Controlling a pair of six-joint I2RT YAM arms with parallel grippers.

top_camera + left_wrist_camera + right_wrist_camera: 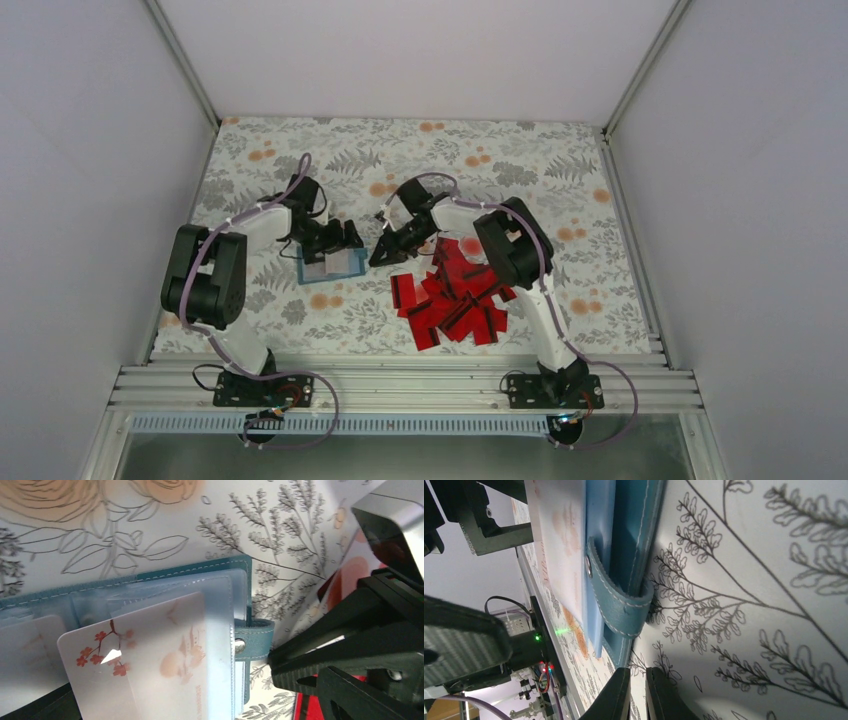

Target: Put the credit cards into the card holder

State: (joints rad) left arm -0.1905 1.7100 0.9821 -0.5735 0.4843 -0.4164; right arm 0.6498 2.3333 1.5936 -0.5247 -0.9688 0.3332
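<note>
Closest to the lens in the right wrist view, the right gripper [638, 676] shows its two black fingers drawn almost together with nothing between them. They sit low by the flowered tablecloth [749, 605], just short of the snap tab [619, 607] that loops off the teal card holder [644, 535] toward them. Whether the tips touch the cloth cannot be told. From above, the card holder [330, 266] lies open left of the table's middle. It is well in from the left wall and the near rail, and bare cloth fills the far half. Its long axis runs left to right, slightly skewed, with the tab side facing the right arm. The left gripper [342, 240] hangs over its far edge, fingers spread apart and clamping nothing. A frosted white card [140, 665] with red blossom lies on the clear pockets; whether it sits inside a sleeve is unclear. The left wrist view cuts the holder off at the left and bottom. The red credit cards [455, 305] are heaped just right of the holder and nearer the rail, and the right arm hides the heap's far part.
</note>
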